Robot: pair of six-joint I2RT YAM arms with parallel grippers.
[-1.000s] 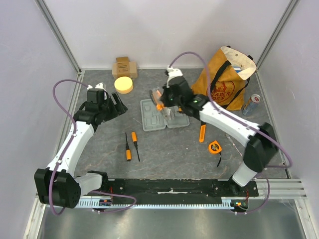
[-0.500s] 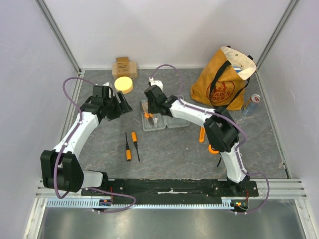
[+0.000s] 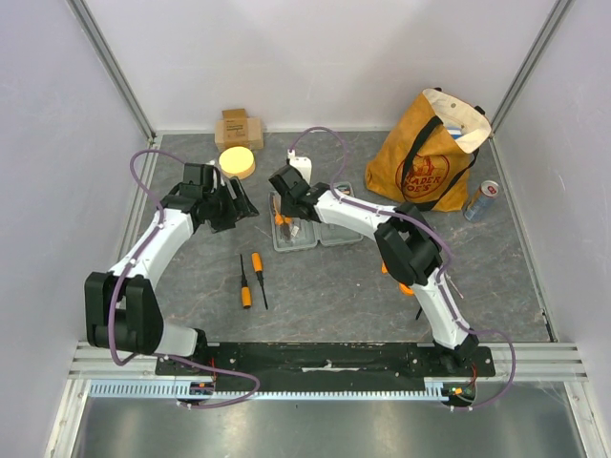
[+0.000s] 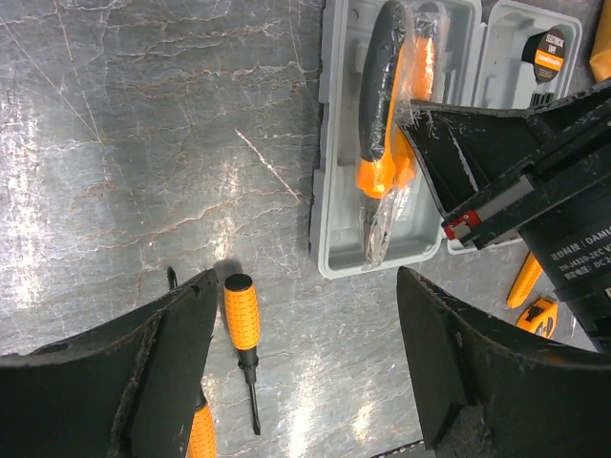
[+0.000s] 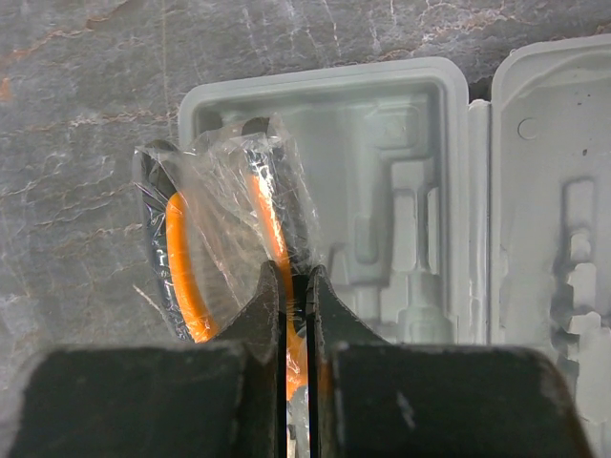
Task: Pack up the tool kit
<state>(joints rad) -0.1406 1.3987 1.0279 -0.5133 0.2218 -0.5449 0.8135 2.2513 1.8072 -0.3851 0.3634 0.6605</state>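
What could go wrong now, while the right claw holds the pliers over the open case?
1. The right claw pinches the pliers through clear film, so they may slip or turn.
2. One handle overhangs a side wall of the case; released so, the pliers may not seat.
3. The open left claw hovers close by; the arms could collide.

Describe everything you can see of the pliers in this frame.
The pliers have curved orange-and-dark-grey handles and a bare metal nose, all wrapped in clear crinkled plastic. They are held lengthwise over one half of the open grey case, nose toward the robot. The right claw is shut on the handles through the plastic; whether they rest on the tray cannot be told.
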